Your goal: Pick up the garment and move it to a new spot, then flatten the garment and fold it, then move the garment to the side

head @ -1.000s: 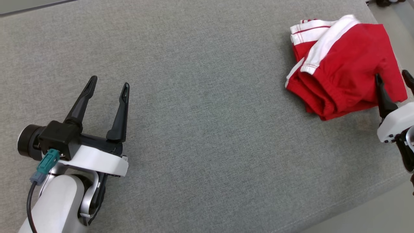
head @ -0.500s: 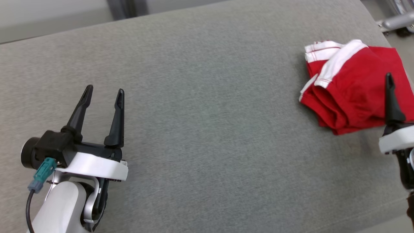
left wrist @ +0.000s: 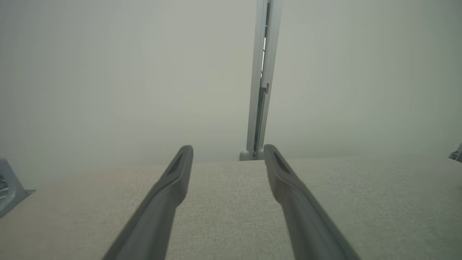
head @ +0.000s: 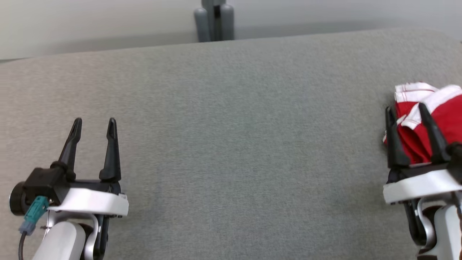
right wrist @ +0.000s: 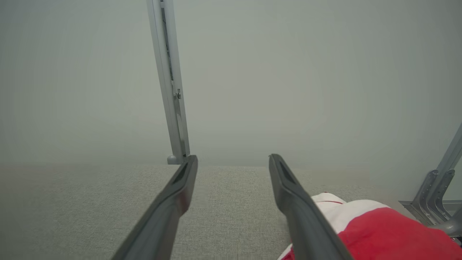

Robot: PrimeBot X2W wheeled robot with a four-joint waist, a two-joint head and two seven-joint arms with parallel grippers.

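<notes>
The garment (head: 442, 117) is a folded red piece with white bands, lying at the far right of the grey table (head: 231, 126), partly cut off by the head view's edge. In the right wrist view the garment (right wrist: 379, 231) lies at the lower right, beside the right finger. My right gripper (head: 406, 110) stands open in front of the garment's left part, nothing between its fingers (right wrist: 169, 206). My left gripper (head: 94, 122) is open over bare cloth at the lower left, and the left gripper (left wrist: 227, 150) holds nothing.
A grey upright post (head: 214, 20) stands behind the table's far edge, against a pale wall. A metal frame foot (right wrist: 433, 202) shows at the right past the table's end. Grey table cloth stretches wide between the two grippers.
The head camera has tilted up and turned left, so the garment slid to the picture's right edge. The right gripper now shows both fingers, upright, before the garment. The left gripper stays open.
</notes>
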